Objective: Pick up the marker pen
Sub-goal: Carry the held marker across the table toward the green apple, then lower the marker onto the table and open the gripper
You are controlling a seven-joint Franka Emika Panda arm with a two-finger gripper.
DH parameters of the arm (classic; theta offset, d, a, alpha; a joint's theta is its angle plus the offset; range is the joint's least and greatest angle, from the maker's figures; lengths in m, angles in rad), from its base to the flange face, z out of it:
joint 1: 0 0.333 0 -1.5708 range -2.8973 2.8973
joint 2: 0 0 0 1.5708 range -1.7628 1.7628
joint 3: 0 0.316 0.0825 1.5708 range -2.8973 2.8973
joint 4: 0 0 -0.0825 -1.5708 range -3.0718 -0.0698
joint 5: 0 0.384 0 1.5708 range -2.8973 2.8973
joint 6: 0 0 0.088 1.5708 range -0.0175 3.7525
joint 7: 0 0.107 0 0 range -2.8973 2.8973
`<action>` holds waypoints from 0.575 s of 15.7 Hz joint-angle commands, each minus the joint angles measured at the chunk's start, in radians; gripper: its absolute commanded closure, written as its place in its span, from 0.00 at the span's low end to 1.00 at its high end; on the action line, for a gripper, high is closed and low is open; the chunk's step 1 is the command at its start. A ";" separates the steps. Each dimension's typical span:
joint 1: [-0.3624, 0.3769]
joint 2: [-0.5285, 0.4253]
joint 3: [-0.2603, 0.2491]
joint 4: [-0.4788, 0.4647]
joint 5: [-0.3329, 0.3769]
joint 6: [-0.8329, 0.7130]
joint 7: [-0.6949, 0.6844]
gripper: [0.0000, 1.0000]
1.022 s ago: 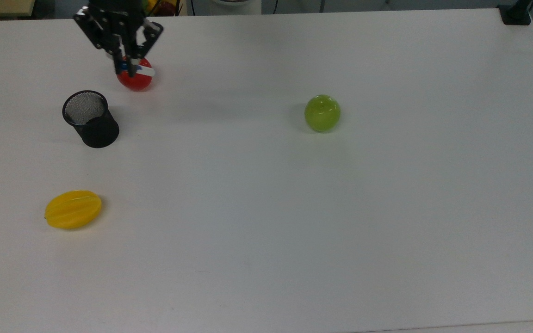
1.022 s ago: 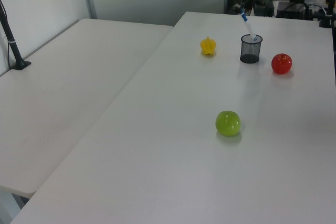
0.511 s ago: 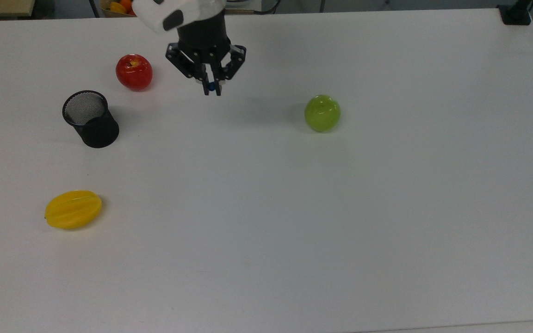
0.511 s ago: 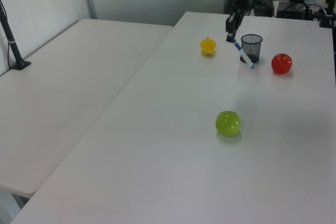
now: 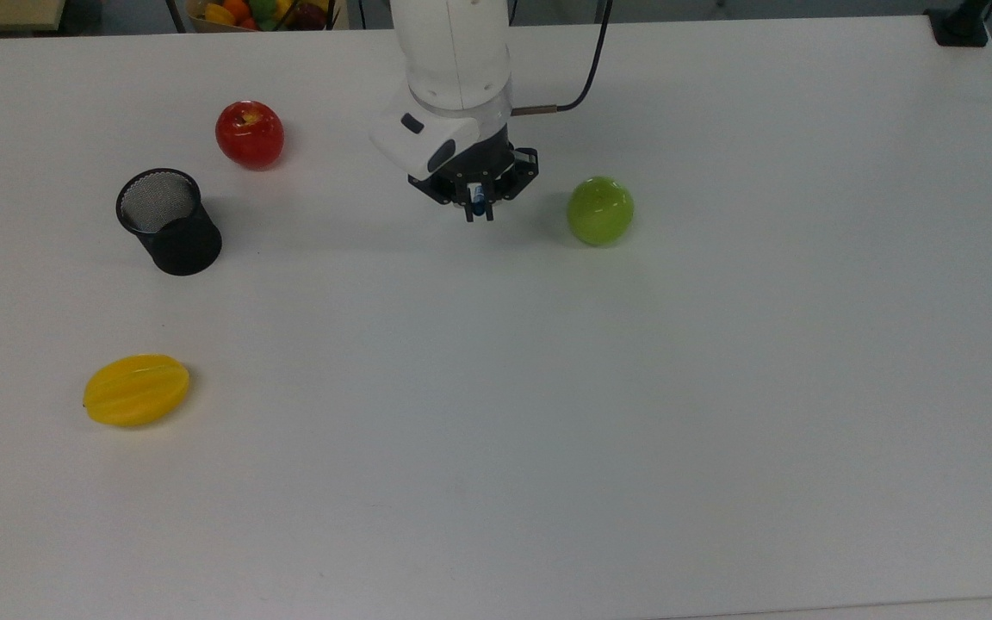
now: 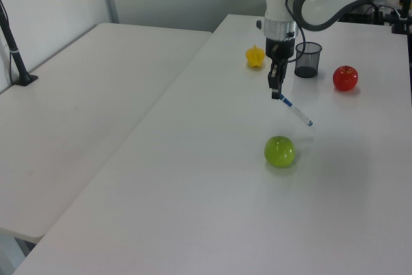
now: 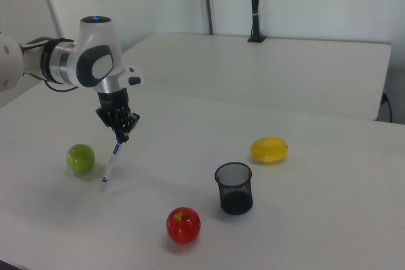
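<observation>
Four loose things sit on the white table [image 5: 720, 413]; we log them across the top view from its left, each placed against the mesh cup [image 5: 169, 221].

Yellow fruit [image 5: 136, 390]: well below the cup, on the top view's left. Mesh cup: upright, and we see nothing standing in it. Red apple [image 5: 250, 133]: just above and right of the cup. Gripper [image 5: 479, 213]: well to the cup's right, hanging off the table, fingers clamped on the marker pen [image 6: 295, 110] near its upper blue end. Green apple [image 5: 600, 210]: farther right again, the gripper between it and the cup.

Where the pen is: in the air. In the left view it slants down from the fingers, lower tip short of the table; in the right view it hangs beside the green apple, not touching it.

What has changed: a second ago the gripper was up by the red apple, close to the cup, with the pen's lower end near the cup's rim in the left view. Half a second ago it was midway. Now it is far from the cup, by the green apple. The fruits and the cup have not shifted.

Our reading: the pen is out of the cup and carried clear, so the taking looks done or nearly so. The slant suggests an off-centre hold; we would watch for slipping.
</observation>
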 commanded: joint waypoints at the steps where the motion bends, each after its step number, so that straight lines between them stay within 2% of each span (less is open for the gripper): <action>1: 0.002 0.038 0.011 0.004 0.018 0.067 0.010 0.99; 5: 0.004 0.084 0.014 0.003 0.016 0.162 0.007 0.98; 8: 0.015 0.087 0.014 0.003 0.013 0.192 -0.005 0.78; 9: 0.015 0.087 0.014 0.001 0.015 0.204 -0.004 0.53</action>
